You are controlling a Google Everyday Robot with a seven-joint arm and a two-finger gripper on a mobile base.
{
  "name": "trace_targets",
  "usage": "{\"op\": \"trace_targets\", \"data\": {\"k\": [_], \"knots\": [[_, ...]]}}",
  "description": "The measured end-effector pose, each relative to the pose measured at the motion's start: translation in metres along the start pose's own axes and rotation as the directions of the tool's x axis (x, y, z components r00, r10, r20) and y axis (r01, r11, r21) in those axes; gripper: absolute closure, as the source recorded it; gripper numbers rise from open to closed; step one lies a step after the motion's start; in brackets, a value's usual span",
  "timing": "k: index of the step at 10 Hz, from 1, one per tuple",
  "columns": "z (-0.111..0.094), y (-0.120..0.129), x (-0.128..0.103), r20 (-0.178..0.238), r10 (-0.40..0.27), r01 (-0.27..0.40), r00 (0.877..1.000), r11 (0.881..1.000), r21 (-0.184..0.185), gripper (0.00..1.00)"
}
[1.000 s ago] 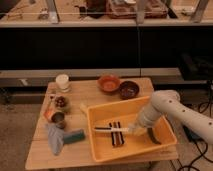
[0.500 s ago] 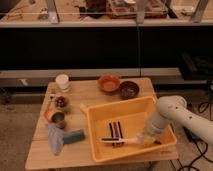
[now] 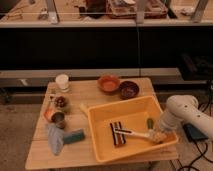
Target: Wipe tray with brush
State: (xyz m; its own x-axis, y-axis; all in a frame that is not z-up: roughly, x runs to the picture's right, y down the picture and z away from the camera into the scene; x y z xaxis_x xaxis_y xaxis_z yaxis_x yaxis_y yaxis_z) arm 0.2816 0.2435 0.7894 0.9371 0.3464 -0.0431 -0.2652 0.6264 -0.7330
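Gripper [image 3: 159,136] clamped on brush [image 3: 134,133] inside tray [image 3: 102,120], near its right wall.

Tray: large shallow yellow-orange rectangular bin with raised walls, sitting on the right half of the wooden table [image 3: 95,97]. Brush is slim, pale, lying nearly flat along the tray floor; its far end reaches left over the dark striped block [image 3: 117,134], with the gripper at its right end.

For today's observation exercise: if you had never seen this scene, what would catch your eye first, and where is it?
The large yellow-orange plastic tray dominates the wooden table's front right. Inside it, the white arm's gripper sits shut at the tray's right end on a slim long-handled brush, which lies across a dark striped rectangular block. Behind the tray stand an orange bowl and a dark bowl.
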Motion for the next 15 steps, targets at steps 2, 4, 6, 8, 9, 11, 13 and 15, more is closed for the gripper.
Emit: {"op": "trace_targets", "data": {"k": [2,4,6,8,9,11,13,15], "knots": [[0.000,-0.008,0.000,0.001,0.005,-0.006,1.000,1.000,0.007,0.90],[-0.001,-0.008,-0.001,0.000,0.003,-0.003,1.000,1.000,0.005,0.90],[-0.001,-0.008,-0.001,0.000,0.003,-0.003,1.000,1.000,0.005,0.90],[-0.001,-0.008,-0.001,-0.001,0.003,-0.003,1.000,1.000,0.004,0.90],[-0.001,-0.008,-0.001,-0.001,0.003,-0.003,1.000,1.000,0.004,0.90],[-0.001,-0.008,0.000,-0.001,0.004,-0.004,1.000,1.000,0.004,0.90],[-0.006,-0.006,0.002,-0.005,0.007,-0.007,1.000,1.000,0.002,0.90],[-0.011,-0.004,0.005,-0.007,0.013,-0.013,1.000,1.000,0.002,0.90]]}}
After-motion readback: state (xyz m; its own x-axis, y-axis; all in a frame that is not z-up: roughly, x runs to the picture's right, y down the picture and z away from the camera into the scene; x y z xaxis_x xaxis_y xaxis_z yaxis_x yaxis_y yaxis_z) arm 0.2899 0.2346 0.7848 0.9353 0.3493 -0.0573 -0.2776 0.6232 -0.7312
